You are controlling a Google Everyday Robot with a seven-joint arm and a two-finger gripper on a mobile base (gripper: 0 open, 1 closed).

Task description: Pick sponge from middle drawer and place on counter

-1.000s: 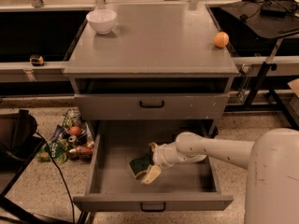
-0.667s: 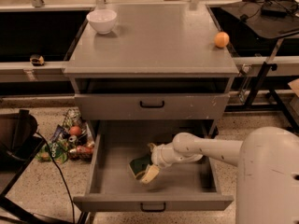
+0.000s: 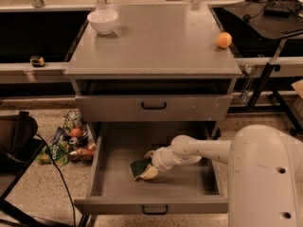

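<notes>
The middle drawer (image 3: 118,183) is pulled open at the bottom of the cabinet. The sponge (image 3: 138,167), dark green over pale yellow, is inside it near the middle, tilted a little. My gripper (image 3: 147,164) reaches into the drawer from the right. Its pale fingers (image 3: 150,154) sit on either side of the sponge's right end and are closing on it, low over the drawer floor. The counter (image 3: 161,41) is the flat grey cabinet top above.
A white bowl (image 3: 103,21) stands at the counter's back left and an orange ball (image 3: 224,39) near its right edge. A closed drawer front (image 3: 154,107) sits above the open one. Snack packets (image 3: 71,143) lie on the floor at left, beside a dark chair (image 3: 14,141).
The gripper and the sponge have shifted slightly left in the drawer. My arm's white body fills more of the lower right.
</notes>
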